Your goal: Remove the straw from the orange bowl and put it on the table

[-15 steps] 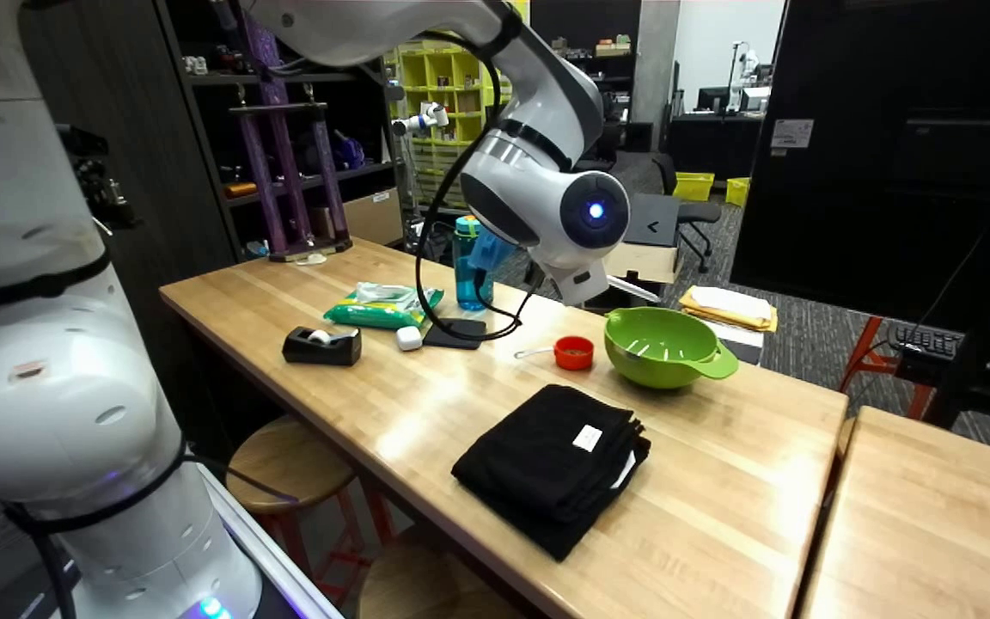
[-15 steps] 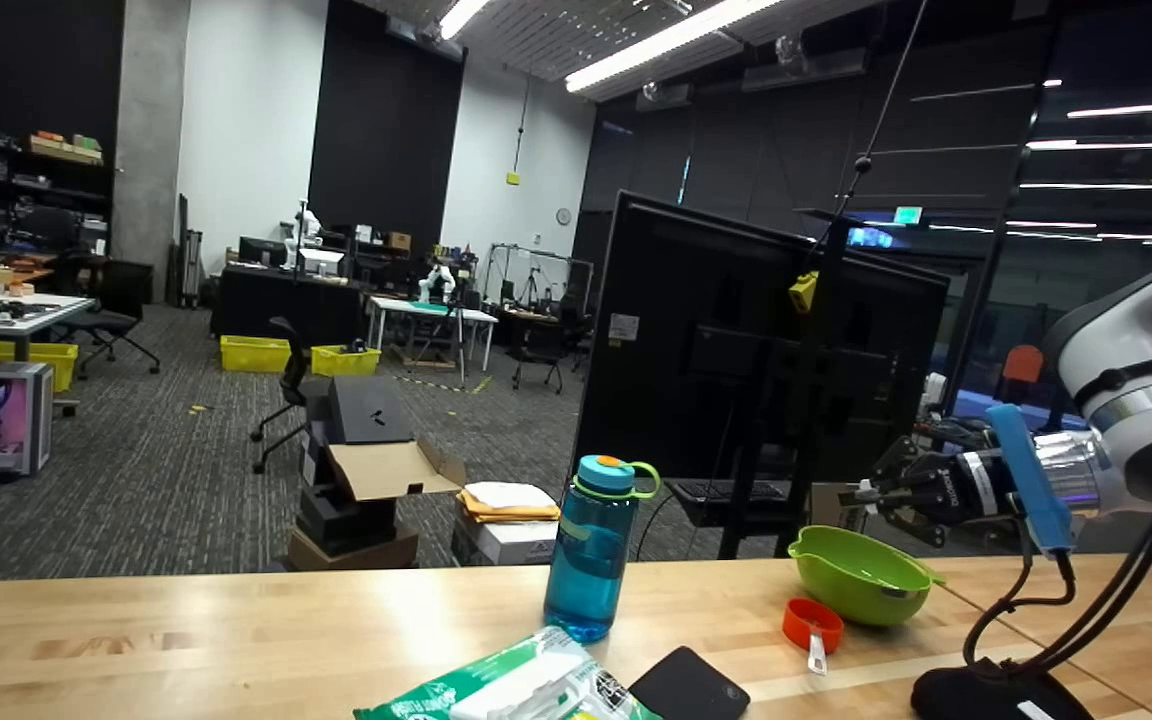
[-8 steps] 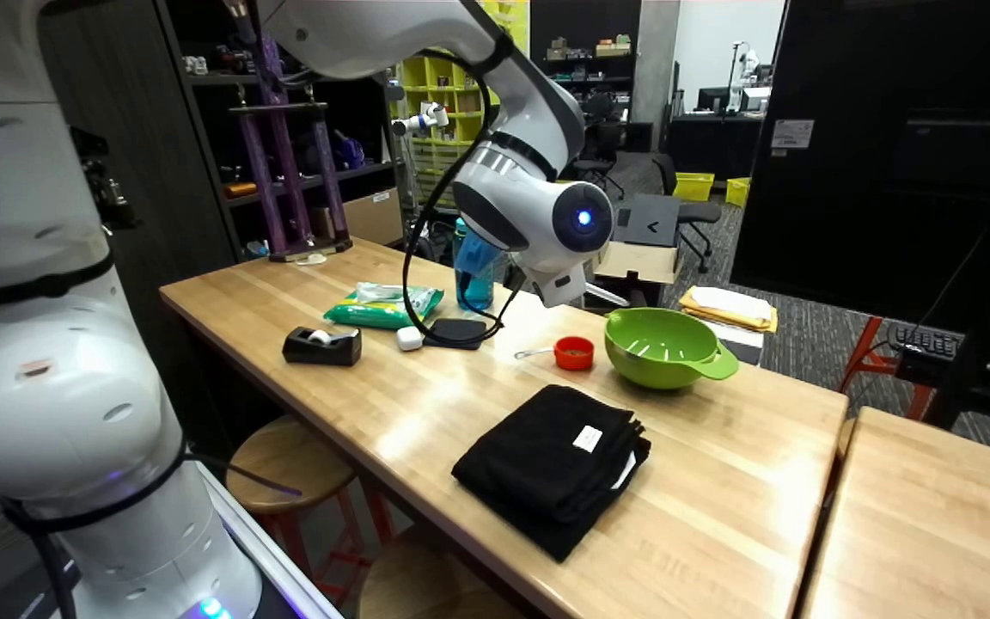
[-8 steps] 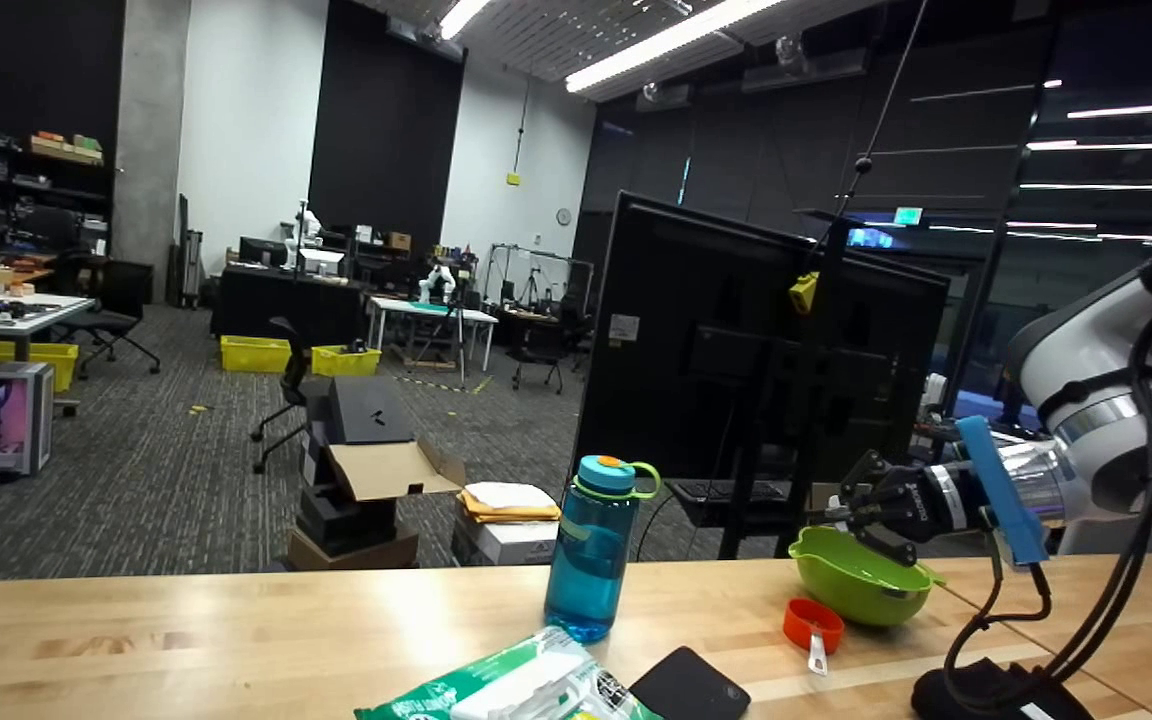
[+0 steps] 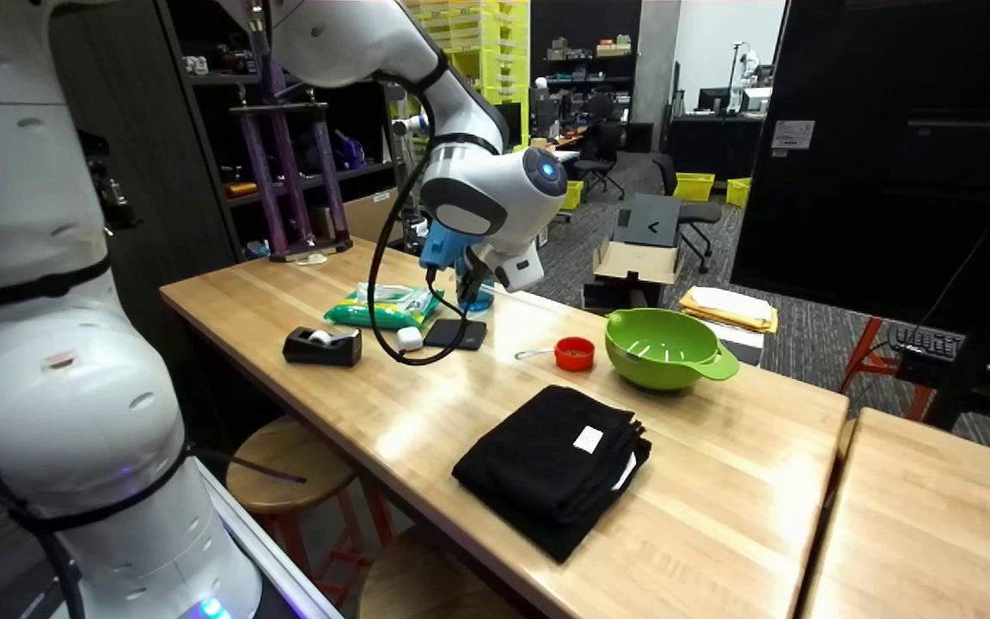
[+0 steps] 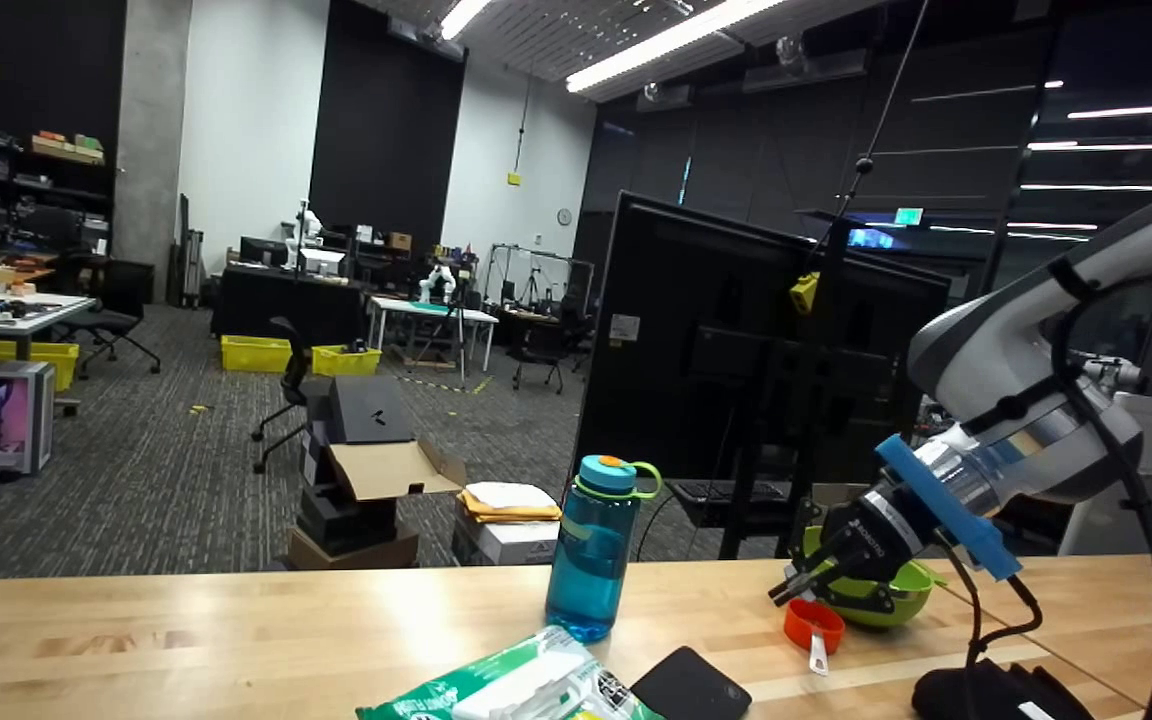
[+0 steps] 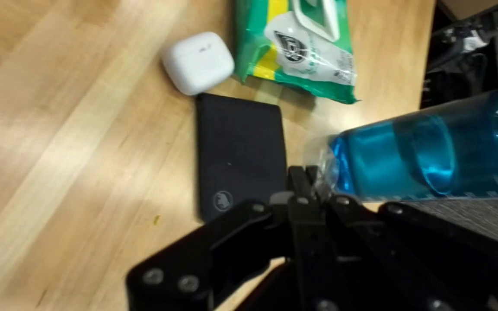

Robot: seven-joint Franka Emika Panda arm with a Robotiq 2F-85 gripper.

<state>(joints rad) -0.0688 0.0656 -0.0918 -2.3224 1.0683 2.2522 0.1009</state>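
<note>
- Pinching what looks like the pale straw (image 5: 516, 296), the gripper (image 7: 304, 170) has its fingertips pressed nearly together, as so slender a thing demands; just where they grip it is too blurred to tell.
- Jutting sideways in an exterior view, the straw appears held above the table (image 5: 718, 481), so only setting it down seems left; the gripper slants downward, presumably for that.
- The orange-red measuring cup (image 5: 574, 353), probably the bowl meant, stands upright just beside the green colander (image 5: 654, 365), with no straw showing in it.
- In the wrist view the water bottle (image 7: 404, 151) and flat black case (image 7: 240, 151) sit beyond the fingertips, so the release likely needs care near both.
</note>
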